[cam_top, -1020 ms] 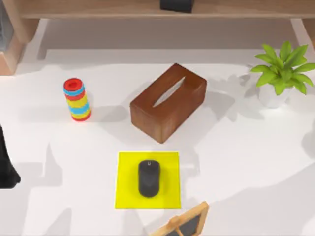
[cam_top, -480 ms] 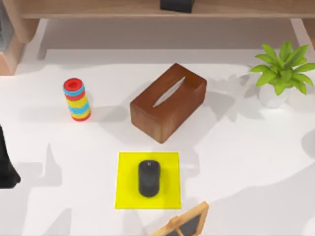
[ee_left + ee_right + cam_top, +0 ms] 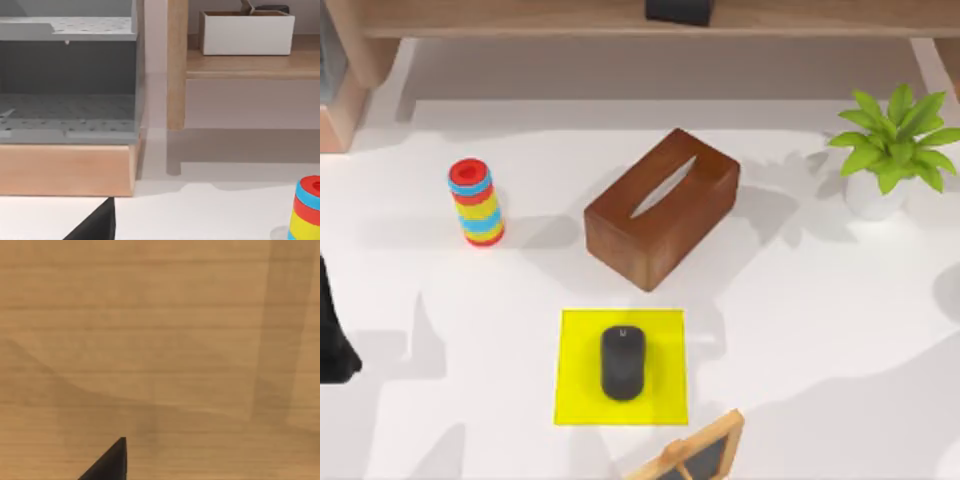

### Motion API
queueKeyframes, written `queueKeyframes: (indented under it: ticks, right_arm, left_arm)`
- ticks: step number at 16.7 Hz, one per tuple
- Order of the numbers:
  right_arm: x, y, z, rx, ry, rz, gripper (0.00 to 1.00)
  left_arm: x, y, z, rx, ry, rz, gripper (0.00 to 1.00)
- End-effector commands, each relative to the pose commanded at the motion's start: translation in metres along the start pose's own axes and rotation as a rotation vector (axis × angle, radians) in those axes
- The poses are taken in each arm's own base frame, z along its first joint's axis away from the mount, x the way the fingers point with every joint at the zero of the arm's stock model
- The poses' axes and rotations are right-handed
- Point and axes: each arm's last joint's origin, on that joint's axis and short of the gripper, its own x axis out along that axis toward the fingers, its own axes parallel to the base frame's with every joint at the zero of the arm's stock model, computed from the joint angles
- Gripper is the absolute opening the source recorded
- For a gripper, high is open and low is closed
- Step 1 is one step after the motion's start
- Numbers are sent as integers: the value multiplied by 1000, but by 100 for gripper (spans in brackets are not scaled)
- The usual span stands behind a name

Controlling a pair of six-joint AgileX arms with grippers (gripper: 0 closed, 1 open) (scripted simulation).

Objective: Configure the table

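Looking down from the top view, nothing has moved since a second ago; every thing sits in the same spot, so the work on the table (image 3: 820,330) seems to be either not begun or on pause. The table is the big white top that spreads across the whole view, with its long side running left to right. On it, a black mouse (image 3: 622,362) lies on a yellow mat (image 3: 660,340) near the front middle, its long way pointing front to back. A brown tissue box (image 3: 662,207) sits just behind the mat, turned slantwise. A stack of colored rings (image 3: 475,202) stands upright at the left, and a green plant (image 3: 892,148) in a white pot stands at the right. A small framed board (image 3: 695,455) peeks in at the front edge. A dark part of the left arm (image 3: 332,335) rests at the table's left edge. In the left wrist view, a wooden shelf (image 3: 240,65) holds a white box (image 3: 246,32), and the ring stack stands on the table nearby. A dark finger tip (image 3: 97,225) pokes in, but whether the left pincer is open cannot be told. In the right wrist view there is plain wood (image 3: 160,340) and one dark finger tip (image 3: 110,462); the right pincer's state cannot be told either.
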Motion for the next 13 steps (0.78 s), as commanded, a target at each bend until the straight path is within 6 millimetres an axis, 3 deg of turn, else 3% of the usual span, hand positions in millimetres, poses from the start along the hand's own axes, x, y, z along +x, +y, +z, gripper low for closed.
queueKeyframes:
  ticks: [3,7,10,13]
  right_arm:
    - [-2,-8,2,19,4,-3,100]
    - [-22,-54,18,137,7,-10,100]
    - [-58,-105,43,286,-7,-26,100]
    - [-116,-154,73,474,-38,-51,100]
  left_arm:
    - [0,0,0,0,0,0,100]
    - [0,0,0,0,0,0,100]
    - [0,0,0,0,0,0,100]
    - [0,0,0,0,0,0,100]
